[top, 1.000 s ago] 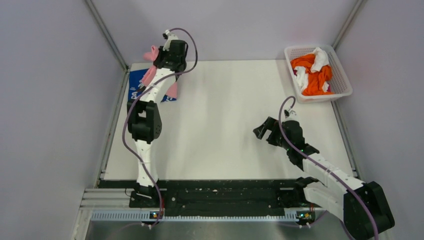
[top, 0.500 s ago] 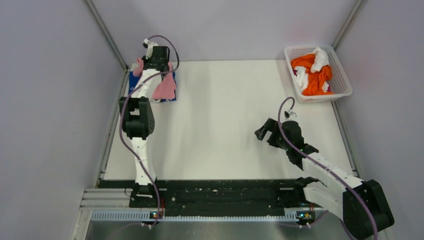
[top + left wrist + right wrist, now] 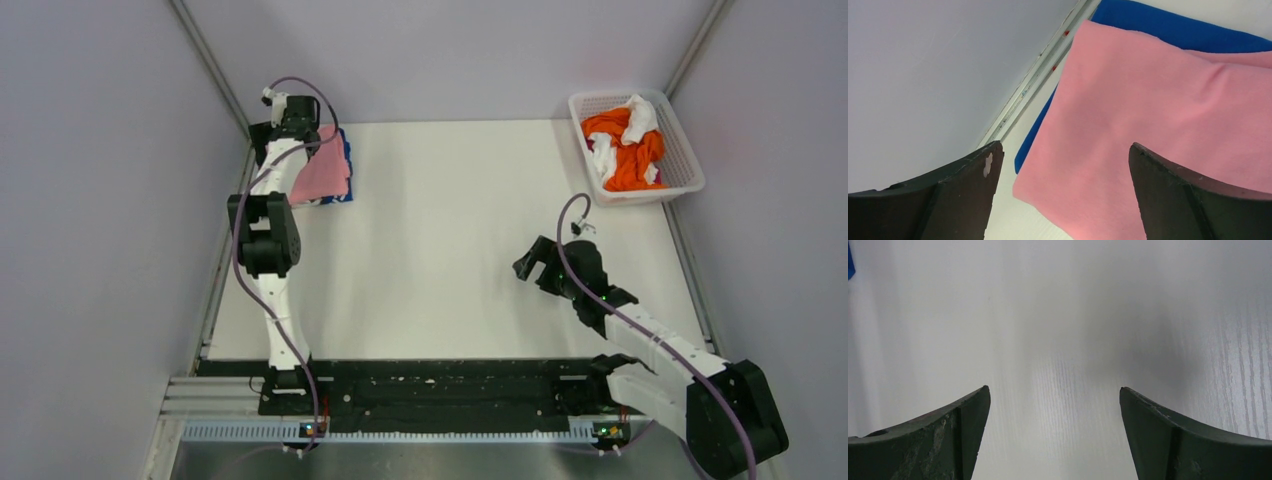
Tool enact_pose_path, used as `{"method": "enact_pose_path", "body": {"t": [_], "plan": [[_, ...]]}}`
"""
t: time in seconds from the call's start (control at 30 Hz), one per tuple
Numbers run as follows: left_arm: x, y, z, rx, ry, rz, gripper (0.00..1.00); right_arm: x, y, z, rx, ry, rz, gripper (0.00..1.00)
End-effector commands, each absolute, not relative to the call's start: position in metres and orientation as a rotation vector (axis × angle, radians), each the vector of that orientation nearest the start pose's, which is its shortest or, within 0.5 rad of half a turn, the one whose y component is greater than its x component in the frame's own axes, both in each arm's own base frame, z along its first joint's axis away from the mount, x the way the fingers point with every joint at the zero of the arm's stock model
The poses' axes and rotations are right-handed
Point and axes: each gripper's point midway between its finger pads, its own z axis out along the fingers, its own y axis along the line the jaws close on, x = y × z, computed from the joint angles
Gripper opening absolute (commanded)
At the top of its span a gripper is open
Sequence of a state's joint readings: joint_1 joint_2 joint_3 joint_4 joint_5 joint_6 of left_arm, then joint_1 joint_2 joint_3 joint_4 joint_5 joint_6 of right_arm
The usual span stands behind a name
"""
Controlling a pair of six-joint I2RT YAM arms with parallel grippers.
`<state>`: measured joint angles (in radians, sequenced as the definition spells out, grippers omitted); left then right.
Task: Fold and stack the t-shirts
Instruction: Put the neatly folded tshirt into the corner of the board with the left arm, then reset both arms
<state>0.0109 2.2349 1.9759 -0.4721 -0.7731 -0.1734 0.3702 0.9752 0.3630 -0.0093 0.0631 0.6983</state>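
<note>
Jaws of the left gripper [image 3: 1063,147] stand wide, empty, above the folded light pink cloth t-shirt [image 3: 1158,115] lying on the royal blue t-shirt [image 3: 1173,27]; the right gripper [image 3: 1053,388] gapes too, empty.

No legible text, label, brand, number or sign in any view. Exposed edge of blue t-shirt [image 3: 1173,30] beneath pink t-shirt [image 3: 1158,125], at 10 o'clock on the table [image 3: 450,250]: part of a white print, not legible. Small red marks on metal rail [image 3: 1038,80]: too small to read.
</note>
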Motion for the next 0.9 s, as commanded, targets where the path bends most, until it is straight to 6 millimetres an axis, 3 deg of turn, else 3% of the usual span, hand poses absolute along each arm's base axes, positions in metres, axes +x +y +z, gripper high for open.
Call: {"method": "enact_pose_path", "body": {"t": [0.0,0.13,0.27,0.33,0.47,0.53,0.57,0.67,0.77,0.87], "plan": [[0.557,0.121,0.188,-0.645,2.023,0.683,0.99,0.278,0.117,0.093,0.398,2.138,0.514,0.99],[0.550,0.103,0.196,-0.663,2.059,0.535,0.99,0.277,0.114,0.096,0.411,2.121,0.506,0.99],[0.540,0.053,0.221,-0.590,2.079,0.177,0.99,0.276,0.110,0.101,0.425,2.103,0.495,0.99],[0.526,0.020,0.242,-0.520,2.059,-0.039,0.99,0.276,0.110,0.105,0.423,2.091,0.502,0.99],[0.476,-0.051,0.254,-0.422,2.003,-0.442,0.99,0.274,0.109,0.112,0.416,2.073,0.503,0.99],[0.448,-0.074,0.259,-0.415,1.932,-0.572,0.99,0.275,0.107,0.118,0.415,2.059,0.496,0.99],[0.431,-0.085,0.244,-0.404,1.945,-0.625,0.99,0.274,0.105,0.119,0.416,2.059,0.486,0.99],[0.385,-0.117,0.225,-0.304,1.989,-0.695,0.99,0.271,0.100,0.124,0.428,2.046,0.467,0.99],[0.345,-0.127,0.199,-0.269,2.048,-0.609,0.99,0.268,0.091,0.123,0.468,2.023,0.437,0.99],[0.322,-0.127,0.180,-0.262,2.064,-0.604,0.99,0.266,0.084,0.125,0.492,1.998,0.412,0.99]]}}
